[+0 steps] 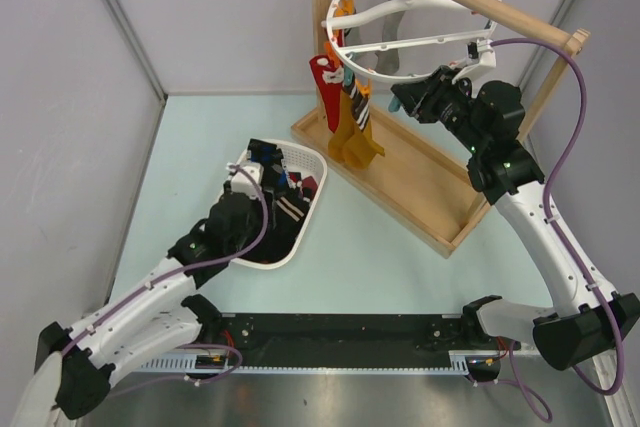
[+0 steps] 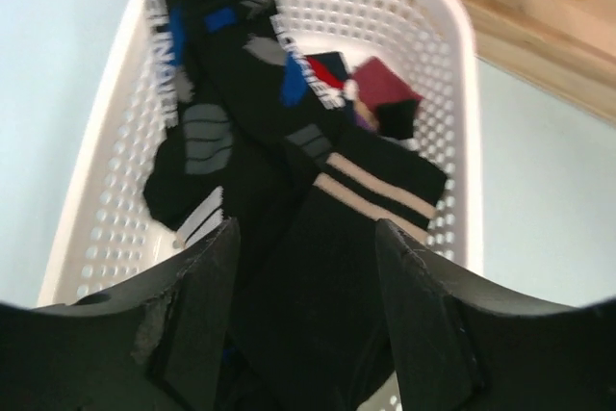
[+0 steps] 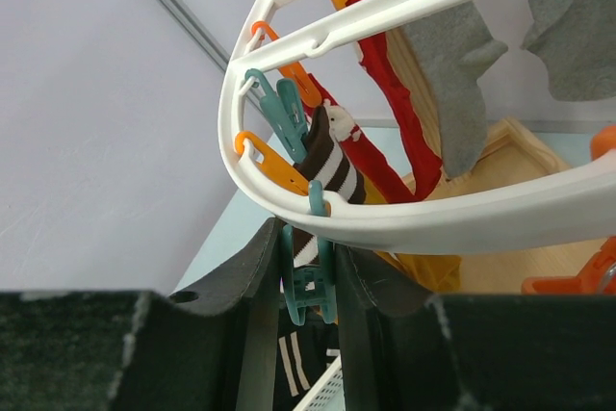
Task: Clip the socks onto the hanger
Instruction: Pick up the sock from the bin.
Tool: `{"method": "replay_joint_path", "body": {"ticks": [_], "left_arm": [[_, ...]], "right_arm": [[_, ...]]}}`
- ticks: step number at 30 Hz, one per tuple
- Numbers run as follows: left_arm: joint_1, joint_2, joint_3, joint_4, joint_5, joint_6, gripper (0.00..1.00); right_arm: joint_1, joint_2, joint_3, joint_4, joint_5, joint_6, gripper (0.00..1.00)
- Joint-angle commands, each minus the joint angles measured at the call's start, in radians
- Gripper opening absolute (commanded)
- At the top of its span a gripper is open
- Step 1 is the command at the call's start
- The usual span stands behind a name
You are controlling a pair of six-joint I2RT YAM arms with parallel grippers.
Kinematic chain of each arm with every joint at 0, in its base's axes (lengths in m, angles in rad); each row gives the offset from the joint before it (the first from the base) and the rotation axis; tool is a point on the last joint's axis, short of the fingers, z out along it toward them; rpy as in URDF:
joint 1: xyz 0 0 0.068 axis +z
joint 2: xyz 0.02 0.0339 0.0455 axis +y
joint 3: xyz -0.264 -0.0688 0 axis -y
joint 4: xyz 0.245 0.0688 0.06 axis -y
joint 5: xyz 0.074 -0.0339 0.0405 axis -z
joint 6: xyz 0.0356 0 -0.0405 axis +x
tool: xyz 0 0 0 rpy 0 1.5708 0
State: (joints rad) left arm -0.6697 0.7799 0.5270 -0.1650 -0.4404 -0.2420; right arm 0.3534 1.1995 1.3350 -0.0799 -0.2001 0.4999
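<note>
The white ring hanger [image 1: 400, 44] hangs from a wooden rail, with red [image 1: 325, 92] and yellow [image 1: 355, 137] socks clipped to it. My right gripper [image 3: 308, 243] is shut on a teal clip [image 3: 310, 295] under the hanger's rim [image 3: 433, 223]. Behind that clip hangs a brown-and-white striped sock [image 3: 327, 166]. My left gripper [image 2: 308, 233] is above the white basket [image 2: 452, 64], jaws open. A black sock with beige stripes [image 2: 371, 190] lies loose under the fingers. More black socks with blue and grey marks [image 2: 207, 74] lie beside it.
The wooden rail [image 1: 480, 2] stands on a wooden base tray [image 1: 420, 187] at the back right. Grey socks [image 3: 462, 55] and a red sock [image 3: 395, 132] hang from the ring among orange clips [image 3: 289, 74]. The basket [image 1: 310, 202] sits left of the tray.
</note>
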Motion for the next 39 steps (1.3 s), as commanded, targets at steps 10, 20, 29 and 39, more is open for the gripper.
{"method": "replay_joint_path", "body": {"ticks": [10,20,29,39], "left_arm": [[0.019,0.542,0.501,-0.387,0.316,0.236,0.57],[0.061,0.823,0.685,-0.505,0.396,0.314,0.49],[0.084,0.979,0.743,-0.536,0.486,0.326,0.30],[0.091,1.019,0.723,-0.550,0.468,0.326,0.00]], "right_arm": [[-0.025,-0.031,0.001,0.006,-0.004,-0.006,0.00],[-0.028,-0.026,0.001,0.006,-0.007,-0.003,0.00],[-0.030,-0.029,-0.013,0.029,-0.009,0.006,0.00],[-0.033,-0.029,-0.013,0.032,-0.010,0.011,0.00]]}}
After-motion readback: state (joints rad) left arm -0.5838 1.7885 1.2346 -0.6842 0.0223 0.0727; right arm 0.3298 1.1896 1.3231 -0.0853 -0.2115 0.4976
